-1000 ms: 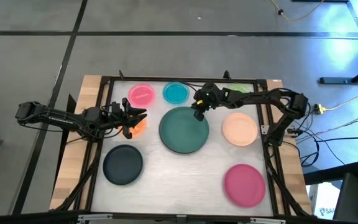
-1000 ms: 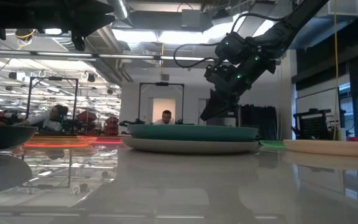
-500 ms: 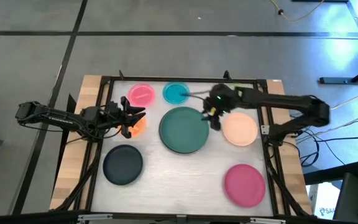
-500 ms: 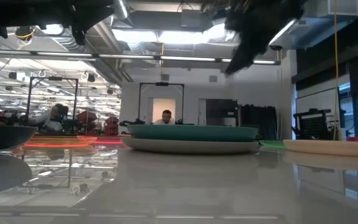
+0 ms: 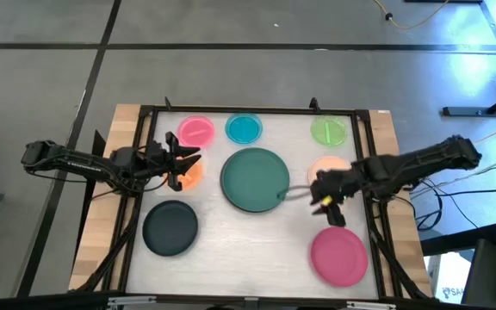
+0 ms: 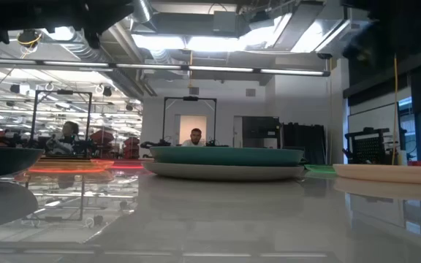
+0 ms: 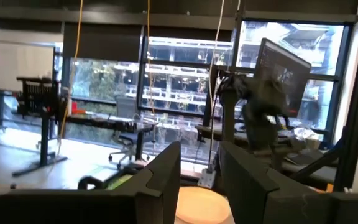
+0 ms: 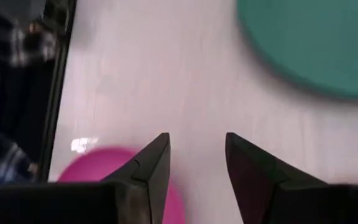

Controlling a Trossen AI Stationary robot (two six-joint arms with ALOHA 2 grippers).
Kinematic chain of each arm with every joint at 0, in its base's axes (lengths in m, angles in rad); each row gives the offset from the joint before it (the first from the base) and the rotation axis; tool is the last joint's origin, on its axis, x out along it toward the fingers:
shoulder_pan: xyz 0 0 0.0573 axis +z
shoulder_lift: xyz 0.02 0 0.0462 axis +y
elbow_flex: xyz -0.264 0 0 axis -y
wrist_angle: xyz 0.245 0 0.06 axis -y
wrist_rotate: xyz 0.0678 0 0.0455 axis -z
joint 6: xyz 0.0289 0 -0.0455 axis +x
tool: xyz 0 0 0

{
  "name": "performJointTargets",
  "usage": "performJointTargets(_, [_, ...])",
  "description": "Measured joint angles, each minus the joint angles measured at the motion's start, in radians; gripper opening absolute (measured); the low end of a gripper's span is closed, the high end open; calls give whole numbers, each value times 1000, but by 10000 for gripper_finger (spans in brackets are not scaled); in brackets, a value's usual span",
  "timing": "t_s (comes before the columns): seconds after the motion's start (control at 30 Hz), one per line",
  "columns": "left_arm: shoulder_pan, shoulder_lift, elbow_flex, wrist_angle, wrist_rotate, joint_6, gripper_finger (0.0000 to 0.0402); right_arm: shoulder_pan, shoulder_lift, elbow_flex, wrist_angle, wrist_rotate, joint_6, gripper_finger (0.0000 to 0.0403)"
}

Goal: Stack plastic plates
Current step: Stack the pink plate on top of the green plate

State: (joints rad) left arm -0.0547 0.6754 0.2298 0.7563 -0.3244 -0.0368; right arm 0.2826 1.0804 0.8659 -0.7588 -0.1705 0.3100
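The right claw [image 5: 327, 209] has swung from the teal plate [image 5: 254, 179] toward the magenta plate [image 5: 338, 255]. Its fingers are spread and empty. It should drop low and catch the magenta rim squarely.

The high view is looking straight down from well above, taking in the whole table [image 5: 231, 250] and both arms. The low view is sitting at table-top height, facing level across the surface into the room behind. Both are showing the teal plate [image 5: 254, 179] at the table's middle. The left wrist view is facing level toward the windows, over the peach plate [image 7: 202, 205]. The right wrist view is pointing down, close above the table, sharing the teal plate and the magenta plate [image 8: 107, 165] with the high view.
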Motion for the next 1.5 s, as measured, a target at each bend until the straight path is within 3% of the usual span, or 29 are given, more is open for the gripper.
performJointTargets(0.23, [2, 0, 0, 26, -2, 24, 105, 153, 15, -119, 8, 5, 193, 145])
performJointTargets(0.47, [31, 0, 0, 22, -2, 20, 105, 236, 15, -208, 10, 47, 357, 145])
performJointTargets(0.7, [31, 12, 0, 22, -5, 16, 105, 261, 15, -284, 29, 50, 372, 145])
performJointTargets(1.07, [30, 13, 0, 21, -7, 14, 105, 261, 15, -436, 313, 37, 371, 143])
performJointTargets(1.2, [30, 19, 0, 19, -8, 14, 105, 261, 15, -451, 358, 29, 368, 116])
performJointTargets(1.43, [30, 19, 0, 20, -8, 15, 105, 261, 15, -451, 355, 29, 337, 14])
performJointTargets(1.5, [30, 19, 0, 19, -9, 15, 105, 261, 15, -451, 358, 29, 338, 7])
